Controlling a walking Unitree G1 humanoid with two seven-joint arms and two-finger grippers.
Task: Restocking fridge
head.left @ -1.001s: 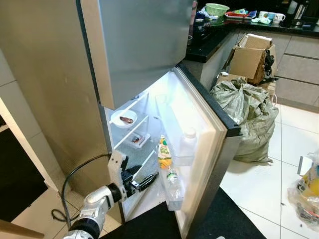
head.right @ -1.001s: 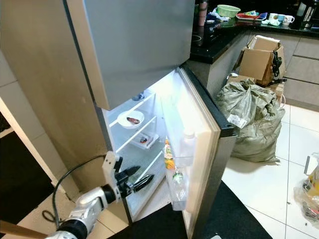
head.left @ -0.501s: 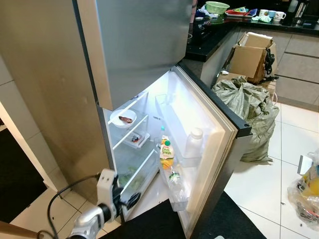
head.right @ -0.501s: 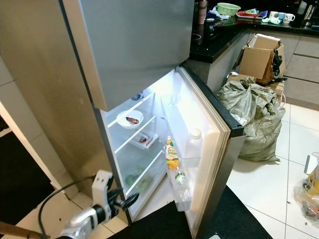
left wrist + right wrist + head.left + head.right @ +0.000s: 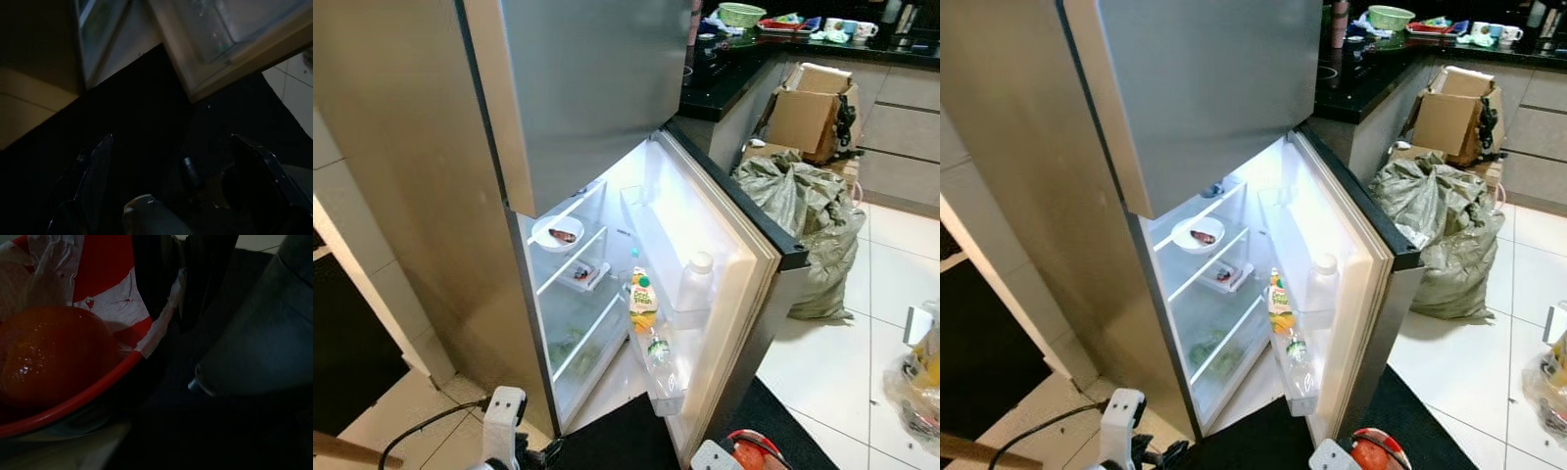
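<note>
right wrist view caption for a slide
Right hand gripping the rim of a red bowl holding an orange fruit.

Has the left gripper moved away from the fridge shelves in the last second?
Yes. The left gripper has dropped and pulled back from the open fridge interior, to below its bottom edge near the floor.

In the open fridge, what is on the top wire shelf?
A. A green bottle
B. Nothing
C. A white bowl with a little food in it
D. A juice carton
C. A white bowl with a small dark piece of food rests on the top shelf; the juice carton stands in the door rack instead.
</note>
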